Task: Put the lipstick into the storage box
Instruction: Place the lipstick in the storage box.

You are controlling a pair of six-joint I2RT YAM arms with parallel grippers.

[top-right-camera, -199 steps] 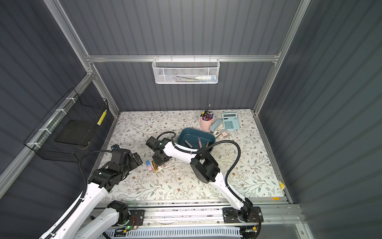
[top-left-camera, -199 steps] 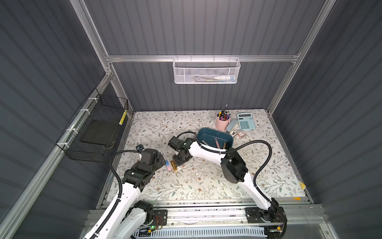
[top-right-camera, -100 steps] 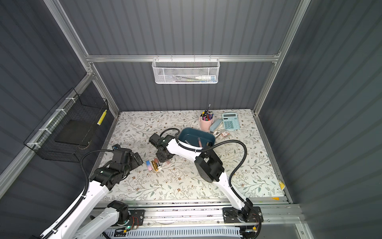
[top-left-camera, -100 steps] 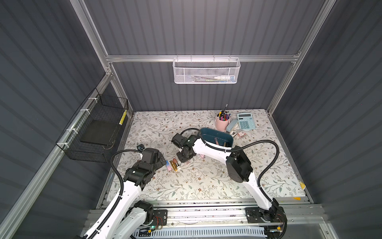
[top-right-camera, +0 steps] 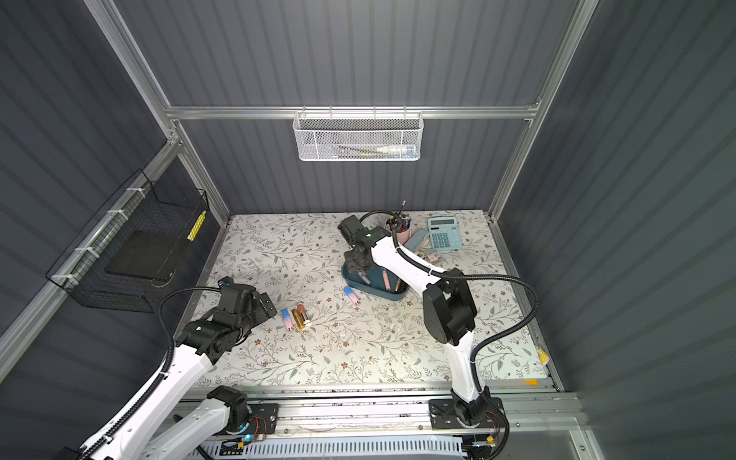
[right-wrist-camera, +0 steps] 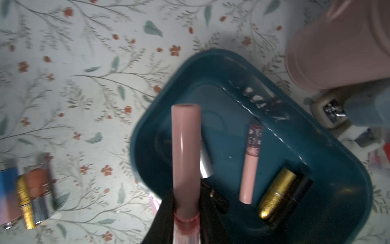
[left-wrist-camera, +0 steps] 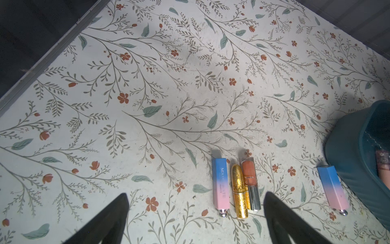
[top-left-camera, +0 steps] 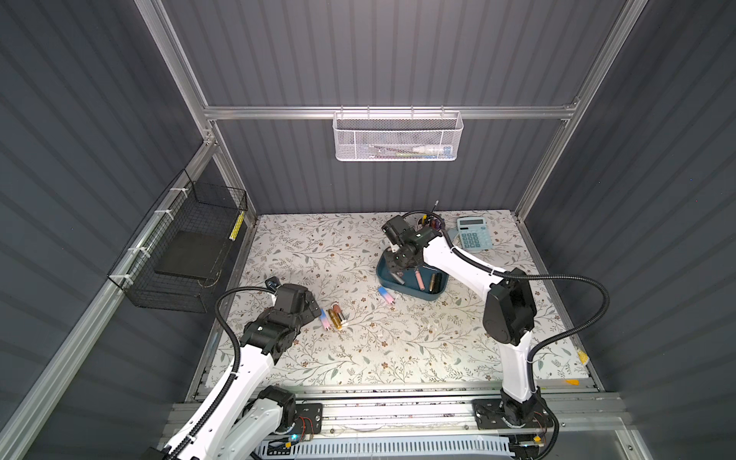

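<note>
Nearest us, the left gripper [left-wrist-camera: 196, 200] hangs low over the floral tabletop [left-wrist-camera: 147, 84], fingers spread wide, holding nothing. Just ahead lie a blue-pink tube [left-wrist-camera: 219, 183], a gold glitter lipstick [left-wrist-camera: 239, 190] and an orange lipstick [left-wrist-camera: 250, 177], side by side. A second blue-pink tube [left-wrist-camera: 332, 188] waits just beside the storage box wall. Farther out, the right gripper [right-wrist-camera: 186, 211] pinches a pink lip-gloss tube [right-wrist-camera: 185, 158] above the storage box [right-wrist-camera: 221, 95], which already holds a small pink tube [right-wrist-camera: 250, 173] and a gold-and-black lipstick [right-wrist-camera: 280, 194]. Delivery step, I'd say: next, lower and let go inside the walls. A second ago this gripper was down by the trio; it has swung across, while the left arm hasn't budged.
</note>
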